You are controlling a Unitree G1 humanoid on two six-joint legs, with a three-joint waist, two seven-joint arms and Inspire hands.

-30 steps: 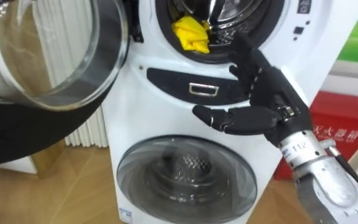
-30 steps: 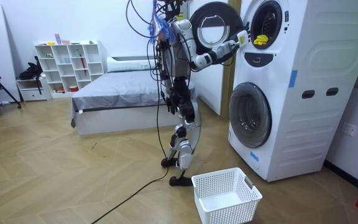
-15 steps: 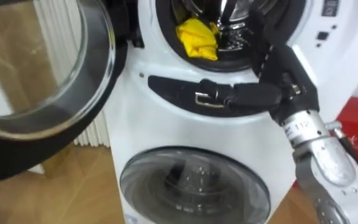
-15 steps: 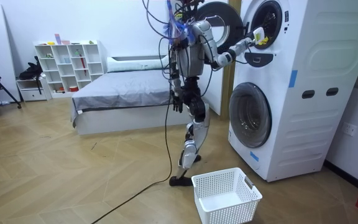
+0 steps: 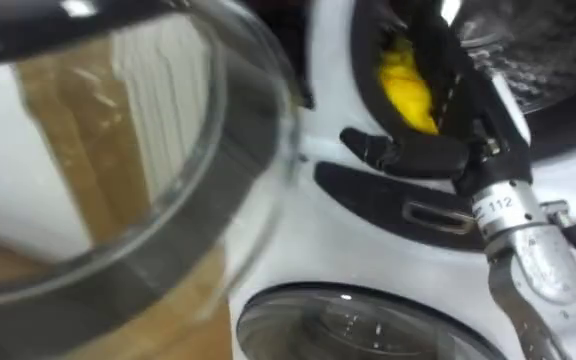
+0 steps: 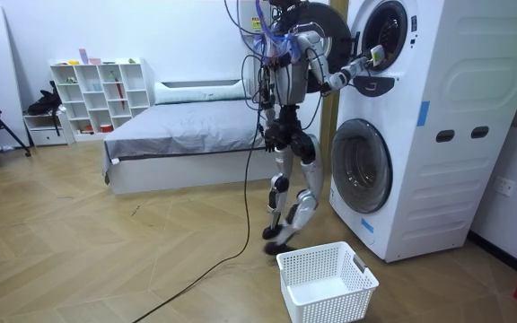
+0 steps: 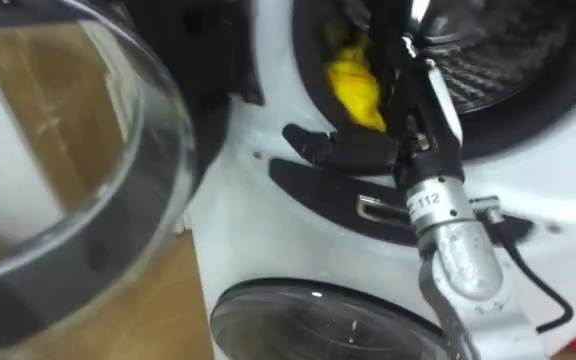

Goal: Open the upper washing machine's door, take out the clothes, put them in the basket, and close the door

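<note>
Change in stance: in the room view the robot has stepped closer over the last second and now stands right before the washing machine (image 6: 420,135), its right arm raised to the upper opening.
Change in reach: the right hand (image 5: 460,125) was below the opening, in front of the dark panel (image 5: 408,205); we now see it pushed into the mouth of the drum (image 5: 538,60).
Change in framing: the eye views have moved in closer, which is the head camera's own shift.
Clothes: the yellow cloth (image 5: 406,85) lies at the front lip of the upper drum as before, just beside the hand and partly behind it.
Hand's hold: we cannot tell whether it is spread or clamped on the cloth, since its far end runs up out of sight.
Count of doors: two, the upper door (image 5: 168,170) swung open to the left, the lower door (image 5: 368,320) closed.
Count of cloths: one.
Count of baskets: one white basket (image 6: 335,303) on the floor beside the robot's feet.
</note>
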